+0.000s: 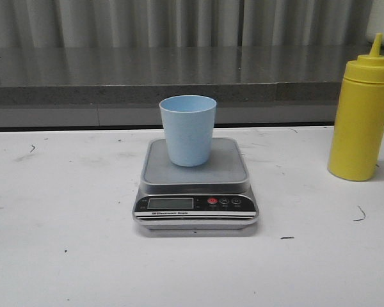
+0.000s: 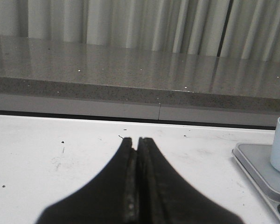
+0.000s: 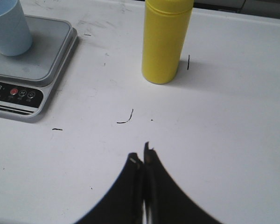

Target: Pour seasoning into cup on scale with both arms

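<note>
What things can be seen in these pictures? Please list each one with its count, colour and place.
cup: one, pale blue, upright on the scale platform
scale: one, silver-grey, middle of the table
seasoning bottle: one, yellow, upright on the table, right of the scale
table: one, white with small dark marks
ledge: one, grey, behind the table
left gripper: one, black, shut, empty
right gripper: one, black, shut, empty

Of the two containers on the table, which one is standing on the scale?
The pale blue cup stands on the scale's steel platform. The yellow squeeze bottle stands apart, directly on the white table to the right.
</note>
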